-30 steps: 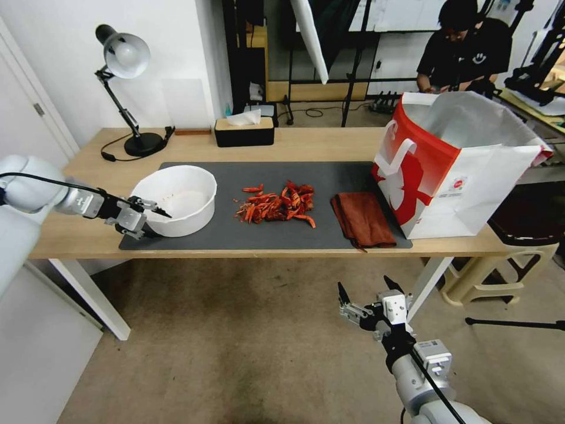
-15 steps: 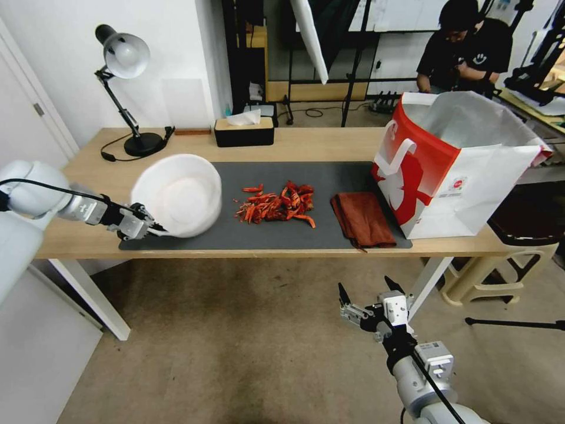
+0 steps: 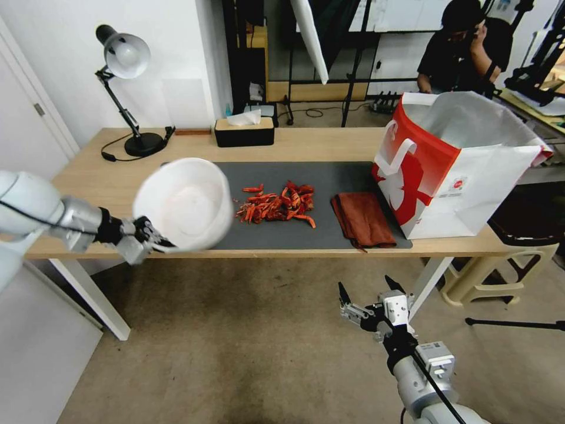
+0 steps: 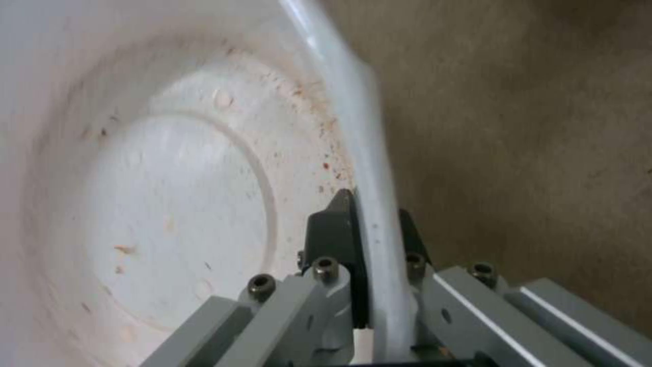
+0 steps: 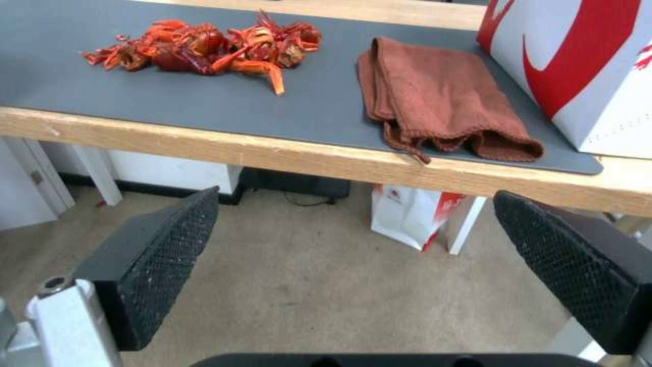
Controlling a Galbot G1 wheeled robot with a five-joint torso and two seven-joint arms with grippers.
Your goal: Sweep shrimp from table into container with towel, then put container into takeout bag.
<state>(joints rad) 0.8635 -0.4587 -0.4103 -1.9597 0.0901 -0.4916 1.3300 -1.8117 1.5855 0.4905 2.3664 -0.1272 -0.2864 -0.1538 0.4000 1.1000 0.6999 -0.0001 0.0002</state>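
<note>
The container [image 3: 183, 203] is tilted in the air at the table's [image 3: 329, 141] front edge, left of the shrimp [image 3: 276, 205], its rim pinched by the left gripper [image 3: 154, 240]. The towel [image 3: 362, 219] lies right of the shrimp. The right gripper [image 3: 365, 290] hangs open in front of the table.

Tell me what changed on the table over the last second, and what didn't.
The left end effector closed on the container's rim, lifted it off the mat and tilted it, drawing it toward the table's near edge. The shrimp, towel and takeout bag stayed put. The right end effector stayed open in front of the table edge.
</note>
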